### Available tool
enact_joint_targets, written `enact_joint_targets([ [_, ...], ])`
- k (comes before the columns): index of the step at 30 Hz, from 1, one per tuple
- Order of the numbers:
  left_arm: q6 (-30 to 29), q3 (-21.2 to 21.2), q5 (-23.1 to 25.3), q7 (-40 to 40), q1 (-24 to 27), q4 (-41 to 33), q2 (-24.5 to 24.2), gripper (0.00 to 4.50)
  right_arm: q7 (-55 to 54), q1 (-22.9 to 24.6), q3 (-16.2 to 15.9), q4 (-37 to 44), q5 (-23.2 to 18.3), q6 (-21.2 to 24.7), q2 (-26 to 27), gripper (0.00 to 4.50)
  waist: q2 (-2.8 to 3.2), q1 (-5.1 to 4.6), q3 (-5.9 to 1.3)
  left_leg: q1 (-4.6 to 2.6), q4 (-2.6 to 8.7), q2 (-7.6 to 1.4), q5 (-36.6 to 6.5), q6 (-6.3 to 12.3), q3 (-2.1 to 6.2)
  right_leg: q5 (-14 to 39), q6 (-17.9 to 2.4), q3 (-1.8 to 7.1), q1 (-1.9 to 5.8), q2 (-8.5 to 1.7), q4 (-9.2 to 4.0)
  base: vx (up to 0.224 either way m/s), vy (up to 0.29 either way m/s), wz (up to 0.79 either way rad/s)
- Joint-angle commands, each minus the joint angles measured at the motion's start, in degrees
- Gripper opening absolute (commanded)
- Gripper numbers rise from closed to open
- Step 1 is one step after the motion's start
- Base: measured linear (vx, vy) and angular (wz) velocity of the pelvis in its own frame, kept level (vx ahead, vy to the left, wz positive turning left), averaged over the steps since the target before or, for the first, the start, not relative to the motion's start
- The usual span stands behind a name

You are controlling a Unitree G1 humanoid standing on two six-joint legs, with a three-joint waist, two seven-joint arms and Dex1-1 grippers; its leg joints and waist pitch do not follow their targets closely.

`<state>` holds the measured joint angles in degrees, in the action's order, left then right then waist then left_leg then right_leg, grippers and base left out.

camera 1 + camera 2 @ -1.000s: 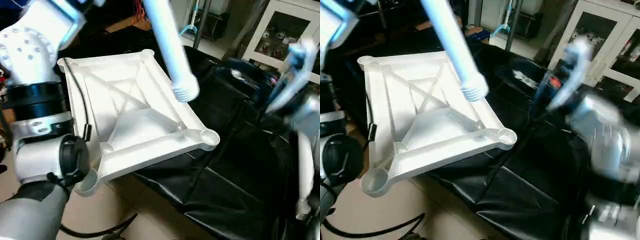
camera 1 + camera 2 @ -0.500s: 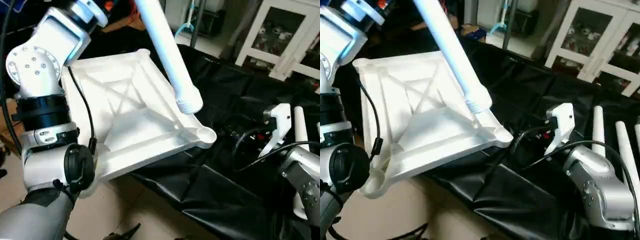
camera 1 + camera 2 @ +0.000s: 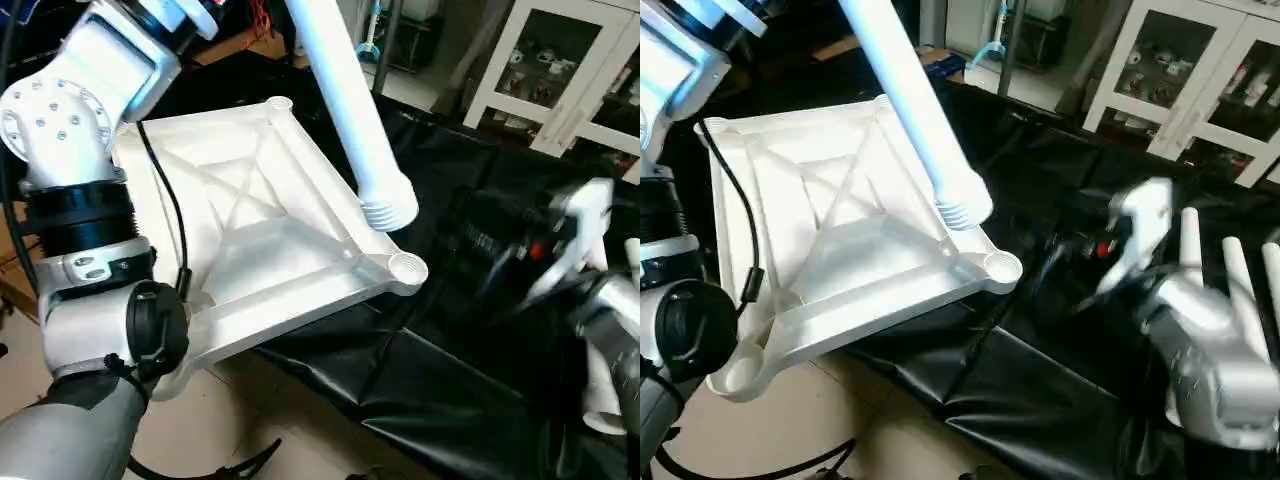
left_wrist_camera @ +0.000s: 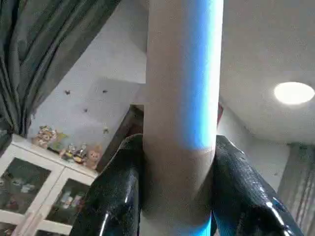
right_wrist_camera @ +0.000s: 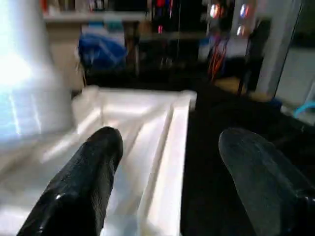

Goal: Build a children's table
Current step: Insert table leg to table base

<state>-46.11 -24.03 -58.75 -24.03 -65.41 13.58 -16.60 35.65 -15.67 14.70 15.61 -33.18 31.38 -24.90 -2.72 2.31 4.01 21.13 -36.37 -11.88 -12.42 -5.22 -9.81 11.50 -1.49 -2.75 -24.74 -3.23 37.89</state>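
Left wrist view showed the left gripper (image 4: 179, 196) with its jaws pinching a white tubular leg (image 4: 182, 98), one black finger on each side of the tube. In the head views that leg (image 3: 345, 95) slanted down over the table top (image 3: 250, 240), which lay underside up on a black-covered counter (image 3: 450, 380), its near-left part jutting past the counter's edge. The threaded end (image 3: 390, 212) hung just above the corner socket (image 3: 406, 268) nearest the right arm, close to it but not yet entered.

The right gripper (image 5: 170, 162) had its jaws spread wide with nothing between them, pointing toward the top's rim. Spare legs (image 3: 1192, 250) lay on the counter beyond the right forearm.

The leg looked like a hollow plastic tube: light, stiff, smooth and likely slippery, so a firm pinch across the tube seemed the sensible hold, though a grip far from the thread would let the free end swing. The top looked like thin ribbed moulding, light enough to slide or tip where it overhung the counter; the rim beside the socket seemed the best place for the free jaws to steady it.
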Motion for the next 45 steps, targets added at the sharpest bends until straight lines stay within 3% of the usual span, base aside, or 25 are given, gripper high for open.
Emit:
enact_joint_targets([
  [1,0.7,3.7,4.3,1.3,0.0,-0.9,-0.3,1.61,-1.0,-4.0,1.3,2.7,-5.3,4.8,-0.4,3.53,0.33,0.12,-4.29,-0.03,3.4,0.02,-0.1,2.88,-0.19,-1.1,-12.1,2.6,5.37,-2.61,-4.37,0.0,0.0,0.0],
  [3,1.4,5.0,6.1,1.9,0.0,-0.7,-0.2,1.6,-0.8,-5.6,0.6,3.5,-6.8,6.6,-0.4,3.53,0.46,0.16,-4.36,-0.02,3.4,-0.09,0.3,2.77,-0.14,-1.2,-11.7,2.63,5.44,-2.62,-4.36,0.0,0.0,0.0],
  [4,2.4,6.3,7.7,2.9,-0.2,-0.4,0.5,1.6,-0.7,-8.0,-1.4,4.6,-7.5,8.7,-0.1,3.53,0.49,0.25,-4.47,-0.05,3.39,-0.17,1.1,2.62,-0.13,-2.6,-11.8,2.64,5.42,-2.66,-4.14,0.0,0.0,0.0],
  [9,3.9,6.9,9.1,4.5,-1.1,0.8,2.0,1.6,-3.3,-13.8,-5.1,3.2,-6.7,10.5,2.9,3.53,0.35,0.23,-4.91,0.26,3.29,0.02,3.3,2.18,-0.05,-6.7,-13.3,2.59,5.71,-2.78,-3.69,0.0,0.0,0.0],
  [14,4.8,6.5,9.8,4.4,-2.0,2.2,2.6,1.6,-4.4,-16.1,-5.6,2.5,-8.6,12.8,2.8,3.53,0.64,0.68,-5.01,-0.01,3.32,0.02,2.9,1.55,-0.15,-9.5,-14.1,2.75,5.68,-2.72,-3.49,0.0,0.0,0.0],
  [17,5.0,6.5,9.8,4.3,-2.3,2.5,2.9,1.6,-5.0,-16.6,-5.2,2.5,-9.0,13.4,2.7,3.53,0.47,1.03,-4.92,-0.01,3.36,0.04,2.8,1.47,-0.21,-9.7,-14.1,2.82,5.74,-2.74,-3.53,0.0,0.0,0.0],
  [21,4.7,6.5,8.9,2.3,-2.3,2.2,3.0,1.6,-7.0,-16.5,-4.0,1.1,-6.4,13.1,2.0,3.53,0.35,1.27,-4.87,0.01,3.43,0.1,2.5,0.83,-0.24,-8.3,-13.5,2.82,5.77,-2.77,-3.6,0.0,0.0,0.0],
  [24,2.2,4.9,1.0,-6.9,-1.0,-2.5,3.0,1.6,-9.6,-13.9,-3.3,-3.8,0.1,11.9,-2.3,3.53,0.27,1.38,-4.54,-0.1,3.52,0.26,2.7,-0.14,-0.44,-7.7,-13.4,2.92,5.46,-2.64,-3.69,0.0,0.0,0.0],
  [27,-0.2,1.5,-8.0,-12.2,0.0,-6.9,3.6,1.6,-10.2,-9.2,-3.3,-6.9,4.3,10.1,-5.6,3.53,0.05,1.65,-4.6,0.24,3.38,0.42,2.8,-0.65,-0.53,-10.7,-14.5,2.99,5.8,-2.58,-3.36,0.0,0.0,0.0],
  [31,-2.1,0.1,-12.0,-13.8,-0.3,-8.2,3.3,1.6,-10.1,-4.4,-2.6,-7.1,5.3,9.0,-6.5,3.53,0.02,1.21,-4.18,0.38,3.49,0.4,0.6,1.24,-0.49,-7.0,-13.7,2.9,5.84,-2.59,-3.97,0.0,0.0,0.0],
  [34,-3.1,-0.5,-14.5,-15.7,-0.4,-9.1,3.1,1.6,-7.8,1.1,-3.3,-6.0,5.7,7.9,-7.3,3.53,0.09,1.0,-3.75,0.17,3.6,0.21,-1.5,1.51,-0.56,-2.3,-12.8,2.84,5.47,-2.55,-4.56,0.0,0.0,0.0],
  [39,-4.1,-0.7,-17.8,-16.7,-0.1,-9.8,2.6,1.6,-4.5,5.2,-3.5,-4.7,4.5,6.5,-6.9,3.53,0.12,0.73,-3.58,0.32,3.59,0.14,-2.0,1.65,-0.41,1.1,-11.9,2.76,5.43,-2.58,-4.84,0.0,0.0,0.0],
  [45,-5.2,-1.1,-20.1,-17.1,0.1,-10.1,2.7,1.6,-3.7,6.9,-2.7,-3.5,3.5,5.7,-6.7,3.53,0.5,0.57,-3.53,0.2,3.58,0.08,-0.6,2.47,-0.4,-1.2,-12.5,2.76,5.23,-2.49,-4.69,0.0,0.0,0.0],
])
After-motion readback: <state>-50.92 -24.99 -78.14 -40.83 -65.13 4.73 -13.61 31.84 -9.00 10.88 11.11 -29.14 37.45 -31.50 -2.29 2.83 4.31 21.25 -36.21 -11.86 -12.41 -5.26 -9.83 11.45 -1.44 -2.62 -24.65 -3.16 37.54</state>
